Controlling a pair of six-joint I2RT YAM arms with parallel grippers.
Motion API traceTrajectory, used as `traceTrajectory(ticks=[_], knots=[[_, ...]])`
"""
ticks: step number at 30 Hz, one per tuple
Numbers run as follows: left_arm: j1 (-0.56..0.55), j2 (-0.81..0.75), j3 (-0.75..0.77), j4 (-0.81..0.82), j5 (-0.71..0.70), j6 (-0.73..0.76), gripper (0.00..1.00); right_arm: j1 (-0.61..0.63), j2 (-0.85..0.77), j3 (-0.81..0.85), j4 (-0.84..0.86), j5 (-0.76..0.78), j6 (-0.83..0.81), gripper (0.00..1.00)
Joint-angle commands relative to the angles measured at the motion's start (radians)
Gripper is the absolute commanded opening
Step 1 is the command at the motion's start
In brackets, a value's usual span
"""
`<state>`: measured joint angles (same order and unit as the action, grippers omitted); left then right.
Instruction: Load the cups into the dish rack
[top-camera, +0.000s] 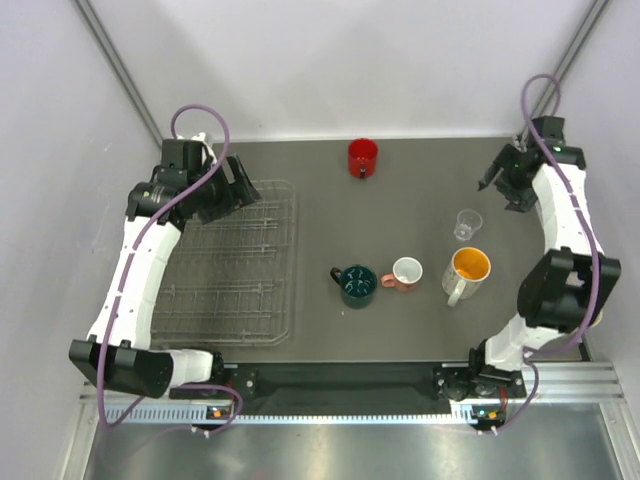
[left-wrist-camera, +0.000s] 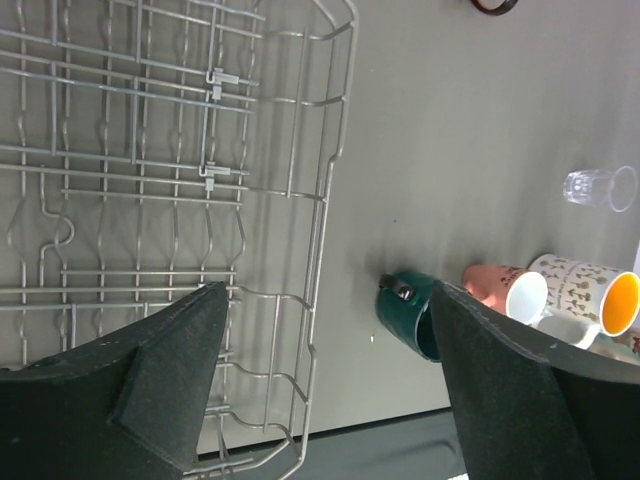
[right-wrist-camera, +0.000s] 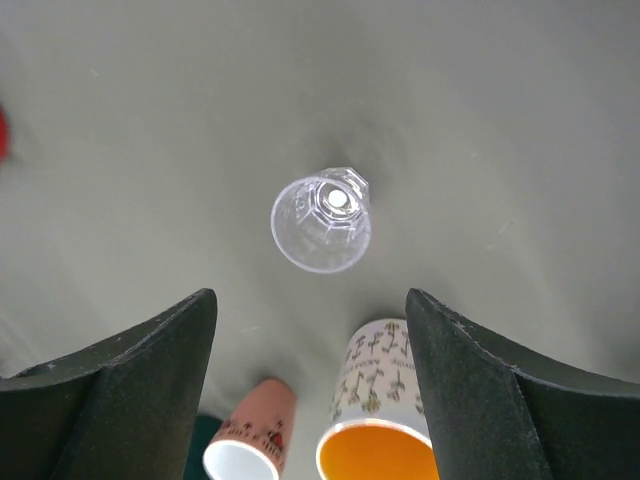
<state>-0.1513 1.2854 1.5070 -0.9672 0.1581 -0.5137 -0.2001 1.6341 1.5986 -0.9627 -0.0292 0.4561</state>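
Observation:
The silver wire dish rack (top-camera: 235, 265) lies at the left with no cups in it; it also shows in the left wrist view (left-wrist-camera: 150, 200). My left gripper (top-camera: 240, 188) hovers open and empty over the rack's far right corner (left-wrist-camera: 328, 292). On the table stand a red mug (top-camera: 362, 157), a dark green mug (top-camera: 357, 285), a small pink mug (top-camera: 405, 273), a white mug with orange inside (top-camera: 468, 270) and a tiny clear glass (top-camera: 467, 224). My right gripper (top-camera: 495, 178) is open and empty, above and behind the glass (right-wrist-camera: 322, 220). The tan cup is out of view.
In the right wrist view (right-wrist-camera: 310, 300) the white-orange mug (right-wrist-camera: 380, 420) and pink mug (right-wrist-camera: 255, 435) stand close together between the fingers' lines. The green mug (left-wrist-camera: 405, 310) stands just right of the rack's rim. White walls enclose the table.

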Motion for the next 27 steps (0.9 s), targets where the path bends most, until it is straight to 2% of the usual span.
traceTrajectory(ticks=[1,6,12,27], knots=[[0.006,0.014,0.041,0.054,0.004,0.007,0.84,0.080,0.065,0.067,0.010,0.083,-0.048,0.76],[0.006,0.031,0.070,0.044,0.006,0.011,0.74,0.157,0.168,0.112,0.015,0.143,-0.065,0.73],[0.006,0.055,0.107,0.002,-0.012,0.020,0.73,0.192,0.236,0.087,0.024,0.179,-0.065,0.70],[0.010,0.074,0.131,-0.034,-0.011,0.043,0.72,0.245,0.290,0.058,0.068,0.189,-0.063,0.60]])
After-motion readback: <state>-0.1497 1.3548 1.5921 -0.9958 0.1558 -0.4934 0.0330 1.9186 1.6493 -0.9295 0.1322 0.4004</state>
